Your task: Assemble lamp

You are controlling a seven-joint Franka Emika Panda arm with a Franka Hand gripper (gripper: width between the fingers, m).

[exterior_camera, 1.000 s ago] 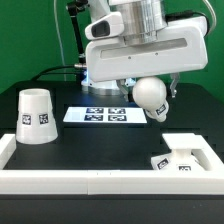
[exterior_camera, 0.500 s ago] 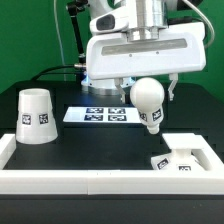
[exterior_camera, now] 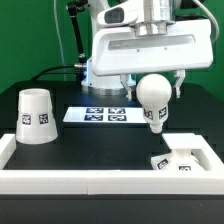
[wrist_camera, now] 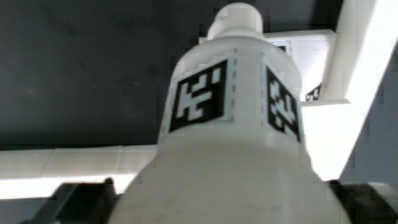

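My gripper (exterior_camera: 152, 88) is shut on the ball-shaped bulb (exterior_camera: 153, 96) and holds it in the air with its tagged stem pointing down. The bulb fills the wrist view (wrist_camera: 228, 130), with my fingers (wrist_camera: 80, 200) at both sides of its round end. The square stepped base (exterior_camera: 178, 159) lies on the table at the exterior view's right, below and a little right of the bulb. The cup-like shade (exterior_camera: 36, 115) stands wide end down at the exterior view's left.
The marker board (exterior_camera: 105, 115) lies flat on the black table behind the bulb. A white frame wall (exterior_camera: 100, 179) runs along the table's front and up both sides, with the base just inside its right corner.
The bulb has turned in my gripper from slightly tilted to stem-down. It has moved slightly to the exterior view's right, toward the base.
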